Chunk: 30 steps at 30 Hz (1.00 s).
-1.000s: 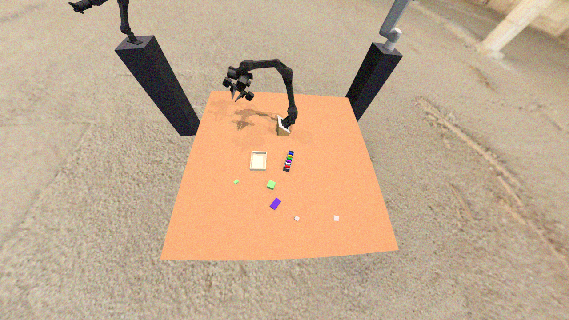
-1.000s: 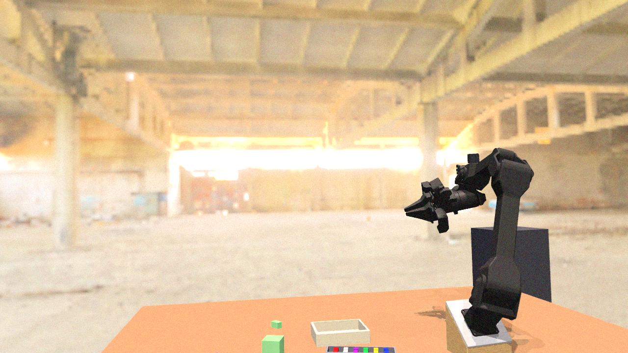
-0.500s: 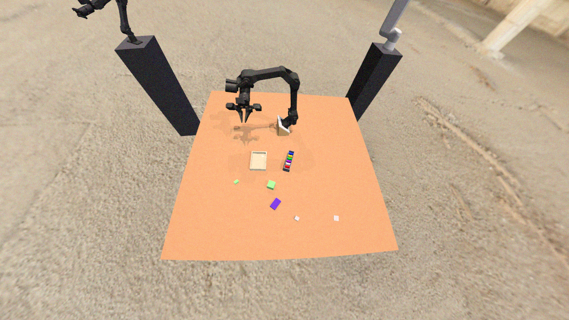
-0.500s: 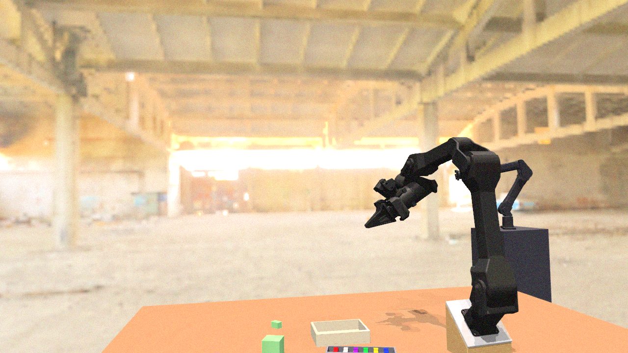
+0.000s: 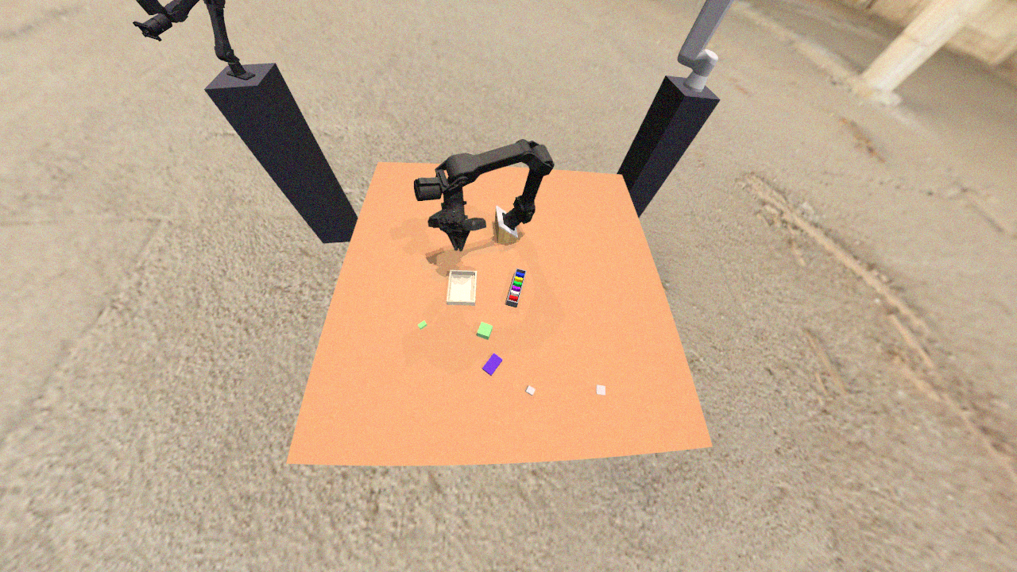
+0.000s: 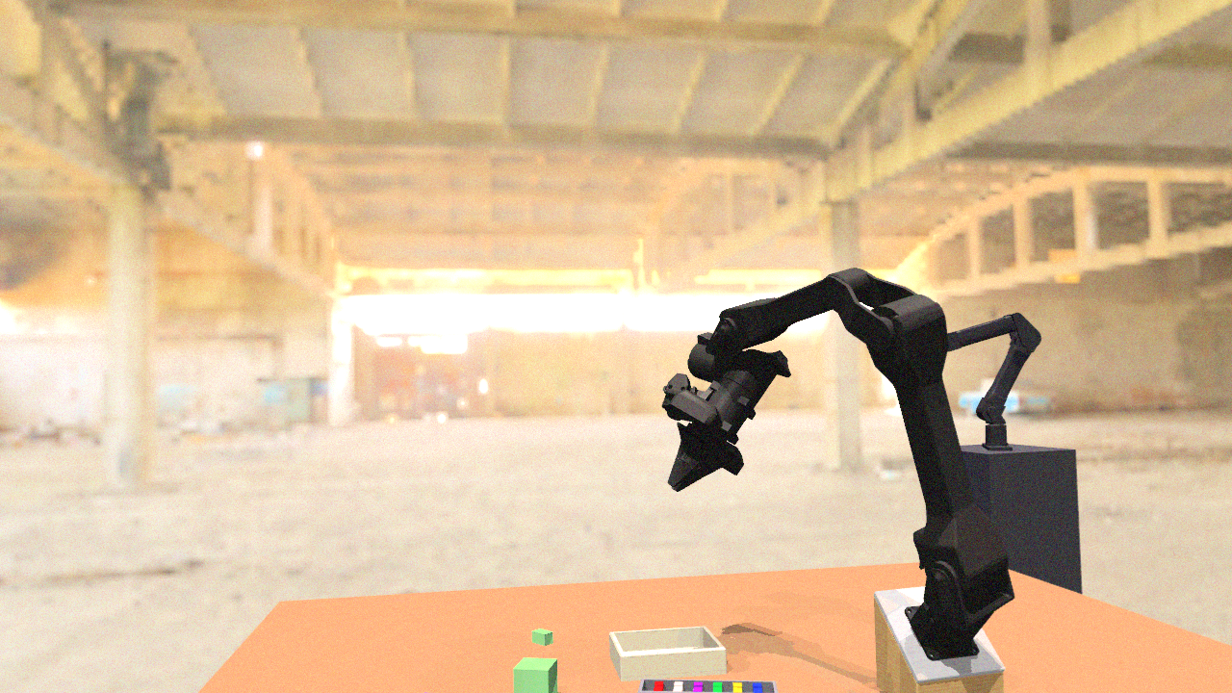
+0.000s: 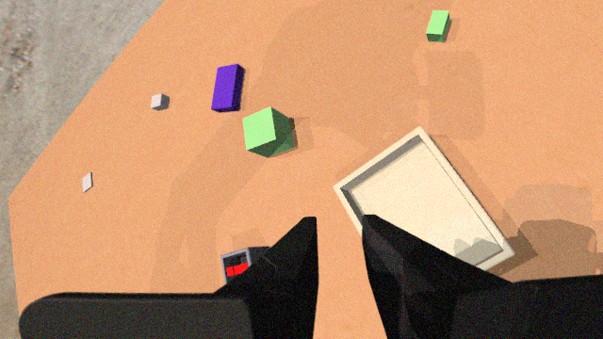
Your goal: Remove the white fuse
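Observation:
The grey fuse block [image 5: 512,301] [image 6: 707,686] holds a row of coloured fuses; the white fuse [image 5: 514,292] [image 6: 678,686] sits in it near the red end. In the wrist view only the block's red end [image 7: 237,264] shows beside my left finger; the white fuse is hidden there. The cream tray [image 5: 462,302] [image 6: 667,661] [image 7: 377,160] lies empty to the left of the block. My gripper [image 5: 457,246] [image 6: 676,484] [image 7: 339,228] hangs high above the table behind the tray, pointing down. Its fingers stand narrowly apart with nothing between them.
A green cube [image 5: 484,329] [image 6: 534,675] [image 7: 267,131], a small green cube [image 5: 422,324] [image 6: 542,636] [image 7: 437,24], a purple block [image 5: 492,364] [image 7: 227,88] and two small white pieces [image 5: 530,389] [image 5: 601,388] lie in front of the tray. The arm's base stands on a wooden wedge [image 5: 506,231] [image 6: 895,646].

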Motion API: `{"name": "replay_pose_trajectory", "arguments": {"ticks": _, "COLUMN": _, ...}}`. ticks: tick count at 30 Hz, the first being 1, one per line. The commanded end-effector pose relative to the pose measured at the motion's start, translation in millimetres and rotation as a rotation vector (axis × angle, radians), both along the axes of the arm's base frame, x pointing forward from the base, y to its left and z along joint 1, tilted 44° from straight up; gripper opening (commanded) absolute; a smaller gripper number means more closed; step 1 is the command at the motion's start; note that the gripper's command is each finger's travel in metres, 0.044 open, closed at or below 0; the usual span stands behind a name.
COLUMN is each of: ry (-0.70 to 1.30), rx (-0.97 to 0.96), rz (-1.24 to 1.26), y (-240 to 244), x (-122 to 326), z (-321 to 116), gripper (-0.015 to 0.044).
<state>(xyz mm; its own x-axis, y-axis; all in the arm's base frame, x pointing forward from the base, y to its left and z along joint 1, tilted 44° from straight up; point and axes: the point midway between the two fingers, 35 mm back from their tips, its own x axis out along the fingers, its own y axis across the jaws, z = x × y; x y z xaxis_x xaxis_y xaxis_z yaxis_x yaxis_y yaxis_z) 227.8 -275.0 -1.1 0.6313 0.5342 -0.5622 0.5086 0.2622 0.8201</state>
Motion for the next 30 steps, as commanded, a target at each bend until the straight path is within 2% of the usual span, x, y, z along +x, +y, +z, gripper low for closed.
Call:
{"name": "replay_pose_trajectory", "arguments": {"ticks": 1, "ry": 0.319, "rx": 0.221, "rz": -0.054, "y": 57, "x": 40, "z": 4, "gripper": 0.0074}}
{"name": "replay_pose_trajectory", "arguments": {"ticks": 13, "ry": 0.780, "rx": 0.393, "rz": -0.196, "y": 140, "x": 78, "z": 13, "gripper": 0.0074}}
{"name": "replay_pose_trajectory", "arguments": {"ticks": 25, "ry": 1.207, "rx": 0.425, "rz": -0.439, "y": 228, "x": 90, "z": 22, "gripper": 0.0074}}
{"name": "replay_pose_trajectory", "arguments": {"ticks": 30, "ry": 1.228, "rx": 0.424, "rz": -0.455, "y": 234, "x": 89, "z": 23, "gripper": 0.0074}}
